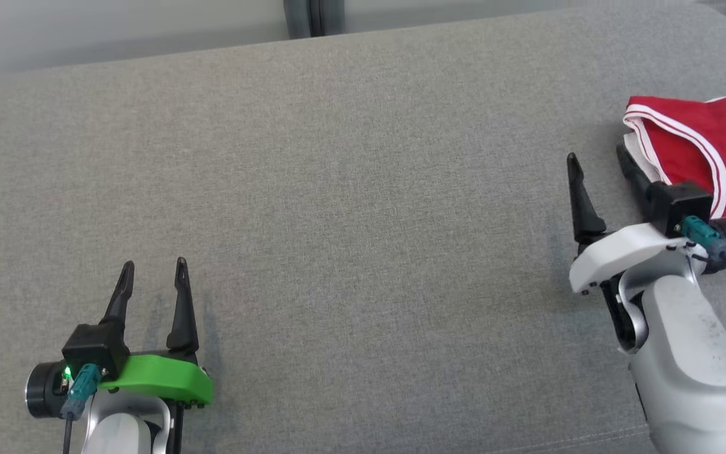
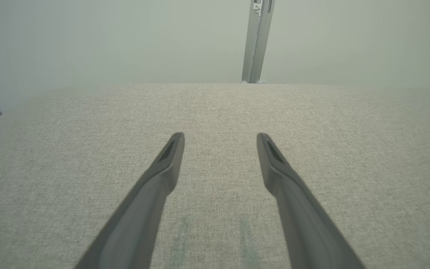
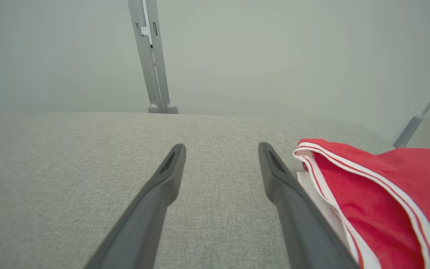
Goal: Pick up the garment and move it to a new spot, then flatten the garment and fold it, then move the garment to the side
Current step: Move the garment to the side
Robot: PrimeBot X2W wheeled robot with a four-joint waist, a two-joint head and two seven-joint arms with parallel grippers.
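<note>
The garment (image 1: pixel 706 148) is red with white-striped trim and lies folded at the far right of the grey fabric surface, running off the head view's right edge. My right gripper (image 1: pixel 597 162) stands open just left of it, nothing between its fingers; its right finger is close beside the cloth's white edge. In the right wrist view the garment (image 3: pixel 379 194) lies right of my right gripper (image 3: pixel 221 148). My left gripper (image 1: pixel 153 267) is open and empty at the lower left, far from the garment. Bare fabric shows between the fingers of the left gripper (image 2: pixel 220 137) in its wrist view.
The grey fabric surface (image 1: pixel 350 208) spreads wide between the two arms. Its far edge meets a pale wall with a grey metal post (image 1: pixel 312 17) behind it. That post (image 3: pixel 151 56) also stands ahead in the right wrist view.
</note>
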